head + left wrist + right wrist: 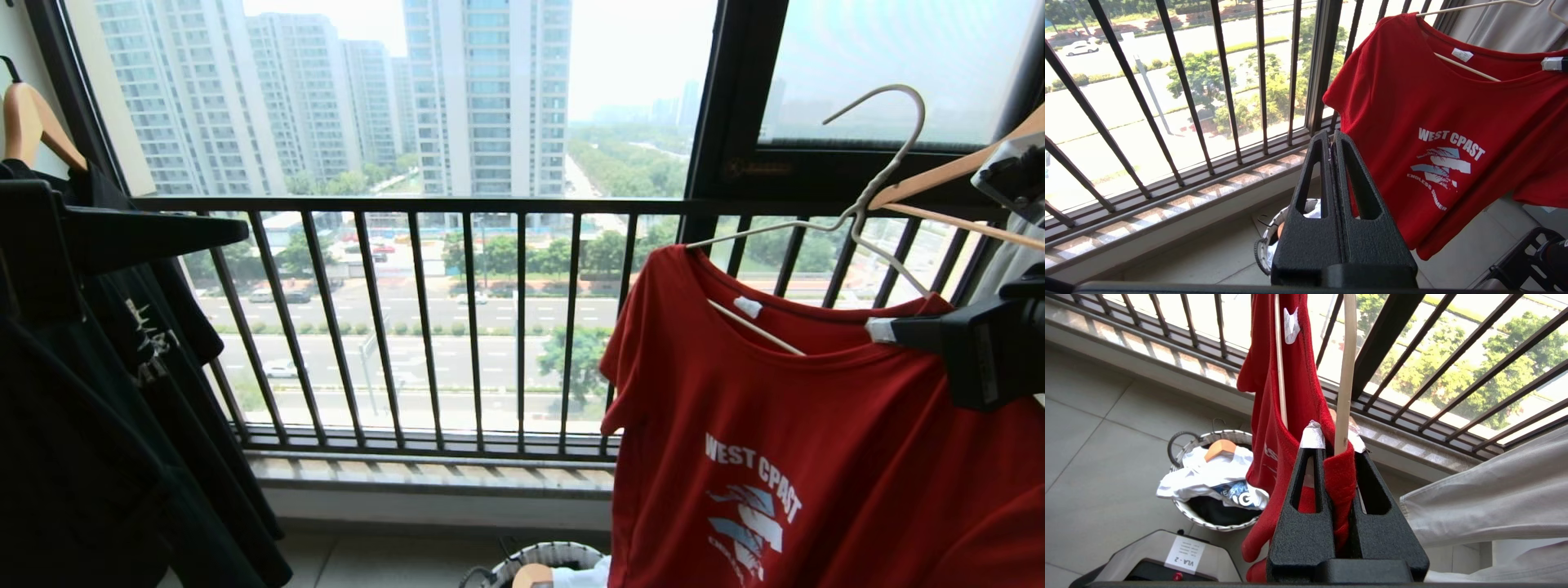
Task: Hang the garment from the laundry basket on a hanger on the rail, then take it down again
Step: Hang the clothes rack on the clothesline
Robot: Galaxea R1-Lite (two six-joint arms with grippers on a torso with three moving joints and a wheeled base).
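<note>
Here, by the barred window railing [408,327], my right claw [1333,447] pinches a fold of the red garment [784,457] at its shoulder together with the pale wire of the hanger [886,175], its two taped fingertips [1312,437] closed on cloth and wire. The garment hangs on that hanger in the air on my right side, chest print facing me, white neck label [747,306] showing inside the collar. The hanger's slim hook points up in front of the window frame; I cannot tell whether it rests on anything. A thick wooden hanger [955,175] crosses just behind the wire one near the right edge of the head view.

My left claw [1332,136] hovers on my left, well away from the red garment, its fingers pressed together with nothing between them.

Below, on the tiled floor [1094,428], the laundry basket [1186,508] sits near the foot of the railing with a white T-shirt [1208,477] heaped in it and the orange-brown end of a wooden hanger on top. On my left a black T-shirt [155,343] with pale print hangs from another wooden hanger [33,122].
</note>
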